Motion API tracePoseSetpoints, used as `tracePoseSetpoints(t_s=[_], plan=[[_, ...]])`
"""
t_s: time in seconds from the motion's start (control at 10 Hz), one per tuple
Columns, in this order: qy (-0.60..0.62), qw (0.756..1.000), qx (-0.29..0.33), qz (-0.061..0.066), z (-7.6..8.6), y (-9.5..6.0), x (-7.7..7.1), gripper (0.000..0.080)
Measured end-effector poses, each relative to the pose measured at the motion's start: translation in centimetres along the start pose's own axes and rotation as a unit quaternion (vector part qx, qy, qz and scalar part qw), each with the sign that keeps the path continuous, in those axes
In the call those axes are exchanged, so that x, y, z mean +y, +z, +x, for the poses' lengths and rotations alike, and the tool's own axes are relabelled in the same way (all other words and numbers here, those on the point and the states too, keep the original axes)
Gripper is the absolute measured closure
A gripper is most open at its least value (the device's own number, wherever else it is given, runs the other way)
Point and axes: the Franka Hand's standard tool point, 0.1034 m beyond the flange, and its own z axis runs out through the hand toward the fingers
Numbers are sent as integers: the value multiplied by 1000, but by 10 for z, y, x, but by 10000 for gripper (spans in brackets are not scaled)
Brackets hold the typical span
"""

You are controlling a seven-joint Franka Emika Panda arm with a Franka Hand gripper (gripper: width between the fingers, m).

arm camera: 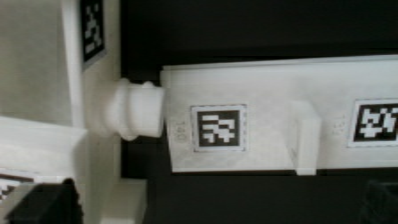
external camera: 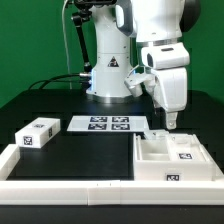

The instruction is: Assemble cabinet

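- Tool (external camera: 170,123): it hangs fingers-down. In the wrist view dark fingers (arm camera: 36,205) show at the frame's corners, spread wide with nothing gripped. Judged wide apart and empty.
- Body (external camera: 150,172): it lies directly below, open side up, on the exterior view's right. The tool is over its far edge, and no contact can be seen.
- Stub (arm camera: 128,108): round and white, it sits at the end of a tagged white part under the tool. Which part it belongs to cannot be told.
- Block (external camera: 38,133): it lies on the table (external camera: 95,150), well apart toward the exterior view's left. Its long axis slants from near-left to far-right.
- Marker board (external camera: 105,124): it lies between the tool and the block, so any crossing passes over it.
- Rail (external camera: 70,187): it bounds the near edge and runs just beside the block. Judged tight there, with more room on the block's far side.
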Motion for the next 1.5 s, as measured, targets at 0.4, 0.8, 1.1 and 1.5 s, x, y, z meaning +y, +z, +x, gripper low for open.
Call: tracePoseSetpoints(t_s=[0.4,0.8,1.1,1.5], plan=[[-21,1000,2,7,5,7,-16,2],[-41,999,11,32,7,26,-35,2],[-35,998,17,46,7,39,-42,2],[-28,998,22,52,4,47,-44,129]])
